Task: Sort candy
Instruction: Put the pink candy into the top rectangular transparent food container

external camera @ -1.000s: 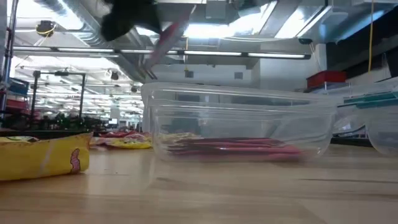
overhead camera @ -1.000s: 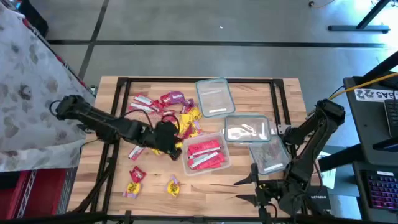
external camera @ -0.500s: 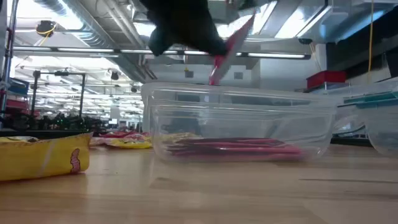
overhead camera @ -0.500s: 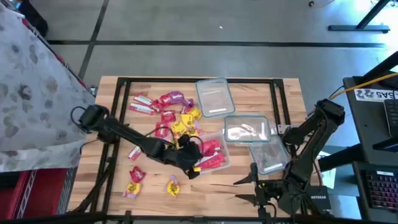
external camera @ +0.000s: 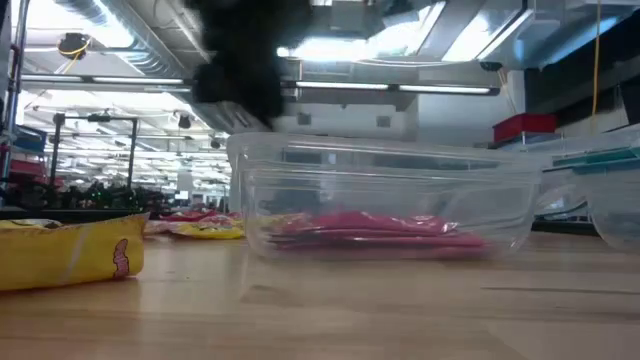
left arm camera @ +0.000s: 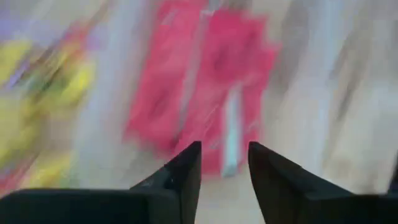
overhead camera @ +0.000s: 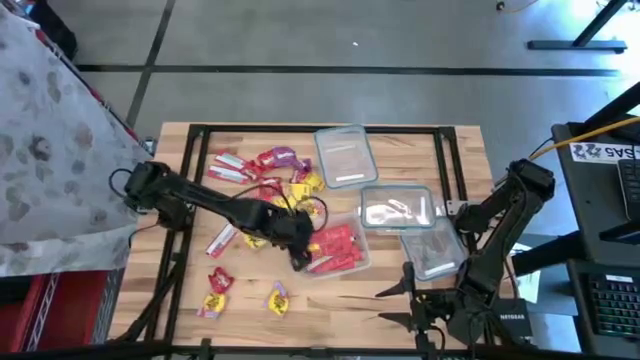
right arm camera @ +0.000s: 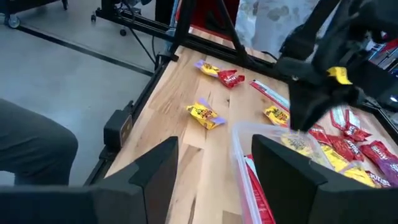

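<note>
Left pincer (overhead camera: 297, 252) hovers narrowly parted and empty at the red-filled tub (overhead camera: 352, 262); some red packets (overhead camera: 330, 247) are sorted, while yellow candy (overhead camera: 277, 298) litters the worktop (overhead camera: 330, 305).

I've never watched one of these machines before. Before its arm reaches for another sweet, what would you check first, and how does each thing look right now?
1. Left gripper empty: ok, fingers open, nothing between them.
2. Red candies inside the clear tub: ok.
3. Loose candy left to sort: ok, yellow packets lie on the table.
4. Right gripper out of the way: ok, open, parked at the table's near right edge.
5. Exact type of next sweet: cannot tell.
</note>
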`<state>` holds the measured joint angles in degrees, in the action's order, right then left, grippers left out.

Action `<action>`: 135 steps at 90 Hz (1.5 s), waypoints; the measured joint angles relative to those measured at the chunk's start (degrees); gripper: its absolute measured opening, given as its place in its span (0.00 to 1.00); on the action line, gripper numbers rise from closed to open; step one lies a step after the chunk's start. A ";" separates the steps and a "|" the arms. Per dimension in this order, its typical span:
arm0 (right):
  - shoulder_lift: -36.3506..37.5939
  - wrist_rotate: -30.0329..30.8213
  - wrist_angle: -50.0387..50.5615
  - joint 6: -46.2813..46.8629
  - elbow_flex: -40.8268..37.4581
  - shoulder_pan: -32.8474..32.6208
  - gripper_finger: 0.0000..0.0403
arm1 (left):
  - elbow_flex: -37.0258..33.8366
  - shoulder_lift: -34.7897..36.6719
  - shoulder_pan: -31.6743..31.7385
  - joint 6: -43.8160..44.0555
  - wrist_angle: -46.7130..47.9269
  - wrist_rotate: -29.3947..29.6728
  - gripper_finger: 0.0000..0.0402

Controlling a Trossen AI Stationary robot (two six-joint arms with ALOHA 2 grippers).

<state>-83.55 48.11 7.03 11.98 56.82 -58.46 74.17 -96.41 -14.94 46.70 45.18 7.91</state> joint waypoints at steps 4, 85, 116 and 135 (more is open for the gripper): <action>0.00 -0.13 -0.11 0.00 0.00 0.00 0.48 | 0.00 0.86 -0.59 2.43 7.08 -0.01 0.28; 0.00 -1.13 -0.04 1.07 0.00 0.00 0.48 | -32.29 2.88 6.02 9.93 12.62 -14.78 0.43; 0.00 -1.04 0.00 1.18 0.00 0.00 0.48 | -28.05 2.39 4.92 8.35 11.21 -16.57 0.02; 0.00 -1.12 0.11 1.18 0.00 0.00 0.48 | -19.39 2.24 1.72 9.83 18.82 -10.39 0.00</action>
<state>-83.55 46.99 7.14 13.17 56.82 -58.46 54.78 -94.17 -13.22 56.53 64.00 -2.48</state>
